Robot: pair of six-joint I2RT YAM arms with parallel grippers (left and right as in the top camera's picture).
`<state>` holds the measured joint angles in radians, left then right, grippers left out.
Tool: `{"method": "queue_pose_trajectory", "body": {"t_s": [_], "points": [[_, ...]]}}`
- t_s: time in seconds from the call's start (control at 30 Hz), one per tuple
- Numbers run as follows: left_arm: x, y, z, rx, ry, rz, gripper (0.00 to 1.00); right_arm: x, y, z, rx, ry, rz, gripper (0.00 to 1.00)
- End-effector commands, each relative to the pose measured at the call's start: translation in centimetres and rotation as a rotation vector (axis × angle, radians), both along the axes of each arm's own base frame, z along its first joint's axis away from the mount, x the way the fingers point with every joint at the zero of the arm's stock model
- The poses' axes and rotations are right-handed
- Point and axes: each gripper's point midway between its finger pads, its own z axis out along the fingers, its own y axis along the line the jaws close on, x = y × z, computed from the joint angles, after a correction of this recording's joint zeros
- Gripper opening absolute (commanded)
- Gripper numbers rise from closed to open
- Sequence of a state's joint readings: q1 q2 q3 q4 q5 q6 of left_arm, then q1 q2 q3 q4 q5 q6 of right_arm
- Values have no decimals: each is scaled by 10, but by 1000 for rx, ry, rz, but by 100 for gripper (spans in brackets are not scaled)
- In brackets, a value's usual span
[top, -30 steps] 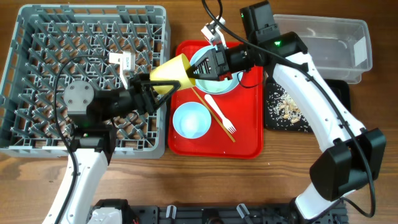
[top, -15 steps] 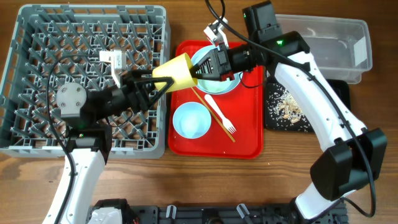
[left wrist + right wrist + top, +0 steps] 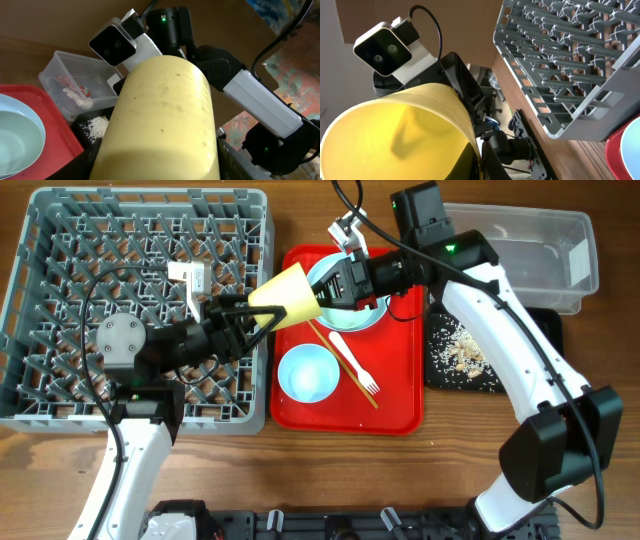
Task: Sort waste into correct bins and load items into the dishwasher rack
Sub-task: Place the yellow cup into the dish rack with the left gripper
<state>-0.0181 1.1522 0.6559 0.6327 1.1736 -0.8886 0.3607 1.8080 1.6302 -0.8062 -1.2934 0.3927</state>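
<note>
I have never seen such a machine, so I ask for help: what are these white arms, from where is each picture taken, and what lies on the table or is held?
These are two robot arms, each ending in a two-finger gripper. One picture looks down from above the table; the two others come from cameras on the wrists. On the table stand a grey dishwasher rack, a red tray with two pale blue bowls and a white fork, a black tray with crumbs, and a clear tub. The right gripper holds a yellow cup by its rim, in the air. The left gripper has its fingers on either side of the cup's narrow end; whether they grip it, I cannot tell.
</note>
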Motion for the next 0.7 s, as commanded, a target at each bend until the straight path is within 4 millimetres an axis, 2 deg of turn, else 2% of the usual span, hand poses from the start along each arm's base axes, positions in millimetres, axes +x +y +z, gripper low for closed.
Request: {"method": "queue_pose_trajectory", "body": {"t_s": [0.0, 0.03, 0.1, 0.17, 0.23, 0.33, 0.37, 0.4, 0.43, 0.47, 0.5, 0.53, 0.57, 0.6, 0.67], "points": [[-4, -5, 3, 10, -28, -29, 54, -4, 2, 10, 16, -26, 12, 6], [-4, -4, 3, 10, -28, -28, 51, -4, 2, 9, 15, -26, 11, 10], [-2, -1, 3, 10, -29, -15, 44, 1, 1, 4, -18, -36, -13, 25], [3, 5, -2, 42, -70, 13, 34, 6, 0, -2, -54, -47, -39, 27], [11, 14, -19, 82, -45, 59, 35, 11, -2, -7, -83, -58, -64, 34], [17, 27, -36, 134, -41, 102, 34, 35, -21, -32, -235, -78, -190, 39], [19, 33, -41, 155, -46, 122, 33, 48, -41, -52, -364, -79, -279, 38], [22, 39, -46, 171, -39, 148, 30, 54, -52, -63, -436, -77, -322, 39], [33, 52, -63, 225, 1, 238, 25, 57, -70, -76, -529, -77, -358, 38], [42, 62, -79, 285, 41, 324, 21, 56, -76, -79, -548, -80, -353, 39], [53, 81, -102, 356, 135, 455, 15, 54, -89, -87, -609, -58, -373, 38], [56, 94, -116, 399, 198, 528, 10, 52, -103, -95, -680, -52, -391, 38], [55, 99, -123, 418, 229, 555, 8, 51, -116, -100, -746, -53, -408, 38], [53, 103, -128, 437, 265, 576, 6, 48, -142, -106, -870, -53, -454, 38], [46, 121, -136, 534, 369, 654, 4, 42, -171, -95, -962, -98, -502, 38]]}}
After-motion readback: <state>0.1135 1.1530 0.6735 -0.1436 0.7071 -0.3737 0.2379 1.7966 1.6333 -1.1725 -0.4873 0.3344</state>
